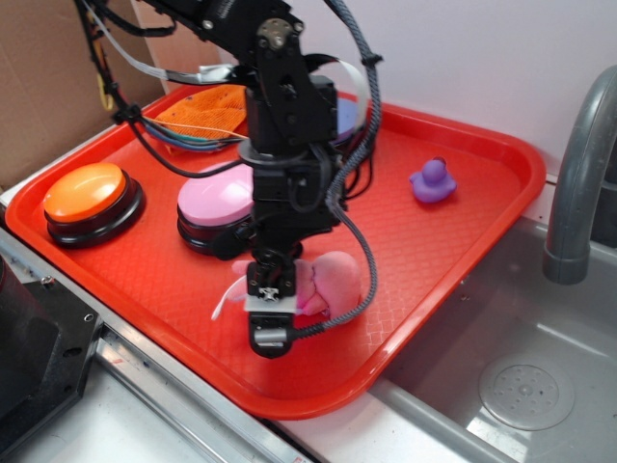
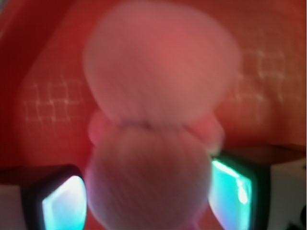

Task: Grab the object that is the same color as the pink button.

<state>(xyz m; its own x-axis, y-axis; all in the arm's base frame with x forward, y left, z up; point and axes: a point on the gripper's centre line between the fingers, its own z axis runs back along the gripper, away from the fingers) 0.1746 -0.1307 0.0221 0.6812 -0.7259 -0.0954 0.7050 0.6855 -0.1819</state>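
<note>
The pink plush bunny (image 1: 337,275) lies on the red tray (image 1: 463,241), near its front edge. My gripper (image 1: 280,289) is lowered straight over it, and the arm covers much of it in the exterior view. The wrist view is filled by the blurred bunny (image 2: 158,72). The gripper (image 2: 148,201) has one pad against each side of the bunny's lower body, shut on it. The pink button (image 1: 217,198), with a light pink dome on a black base, stands just behind the gripper.
An orange button (image 1: 85,190) sits at the tray's left. An orange cloth (image 1: 207,108) lies at the back left, and a purple duck (image 1: 432,180) at the back right. A blue-purple button (image 1: 347,116) shows behind the arm. A sink (image 1: 521,386) and a grey faucet (image 1: 578,174) are at the right.
</note>
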